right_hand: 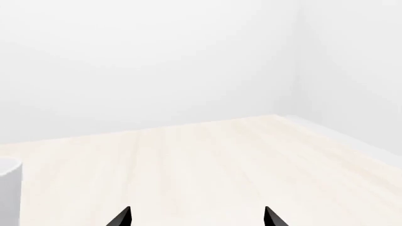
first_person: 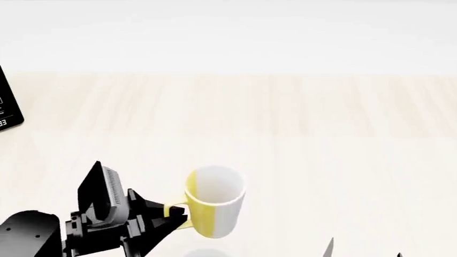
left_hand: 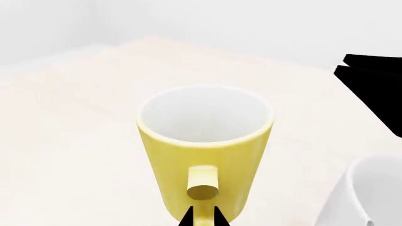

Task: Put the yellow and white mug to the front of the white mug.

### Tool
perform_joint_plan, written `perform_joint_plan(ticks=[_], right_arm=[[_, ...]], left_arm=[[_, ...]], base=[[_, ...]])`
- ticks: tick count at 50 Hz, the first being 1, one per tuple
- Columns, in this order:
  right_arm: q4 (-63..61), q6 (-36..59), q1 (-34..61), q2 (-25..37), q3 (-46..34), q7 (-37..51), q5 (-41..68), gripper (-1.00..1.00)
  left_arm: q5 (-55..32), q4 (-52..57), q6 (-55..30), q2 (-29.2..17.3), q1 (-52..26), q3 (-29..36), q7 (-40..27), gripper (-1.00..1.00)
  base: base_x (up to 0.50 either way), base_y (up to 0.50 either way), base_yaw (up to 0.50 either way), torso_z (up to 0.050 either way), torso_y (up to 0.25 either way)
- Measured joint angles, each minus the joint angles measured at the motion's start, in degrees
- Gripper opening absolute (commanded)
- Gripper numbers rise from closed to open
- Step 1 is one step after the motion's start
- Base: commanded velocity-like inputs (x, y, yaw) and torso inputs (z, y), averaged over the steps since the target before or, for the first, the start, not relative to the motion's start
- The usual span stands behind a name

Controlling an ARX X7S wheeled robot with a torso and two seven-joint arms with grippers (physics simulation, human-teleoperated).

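Note:
The yellow and white mug [first_person: 214, 202] is held up above the near middle of the pale wooden table [first_person: 300, 123], with its yellow handle turned toward my left arm. My left gripper [first_person: 173, 214] is shut on that handle; in the left wrist view its fingertips [left_hand: 203, 217] pinch the handle below the mug [left_hand: 204, 141]. The white mug shows only in part: a white wall in the left wrist view [left_hand: 370, 197], a faint rim at the near edge of the head view [first_person: 207, 252], and a sliver in the right wrist view [right_hand: 9, 188]. My right gripper [right_hand: 197, 217] is open and empty.
A black device [first_person: 8, 107] sits at the table's far left edge. A black shape [left_hand: 377, 89] stands beyond the yellow mug in the left wrist view. My right fingertips [first_person: 330, 248] poke in at the near right. White walls bound the table.

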Motion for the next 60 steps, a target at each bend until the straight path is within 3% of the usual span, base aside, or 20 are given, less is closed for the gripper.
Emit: perform_joint_plan(ticks=[20,60], right_arm=[[-0.03,-0.25,0.01,0.31,-0.36,0.36,0.16,1.00],[-0.50,-0.41,-0.18,0.96,-1.04,1.11,0.59,1.00]], left_arm=[[2.09,-13.37,6.44,3.99,-1.69,0.40,2.35,-1.00],[11.64,-15.41,8.55,5.27,-0.17,-11.40,3.65,-1.00]], base=[[0.00,0.00,0.00,0.000,0.000],[0.00,0.00,0.00,0.000,0.000]])
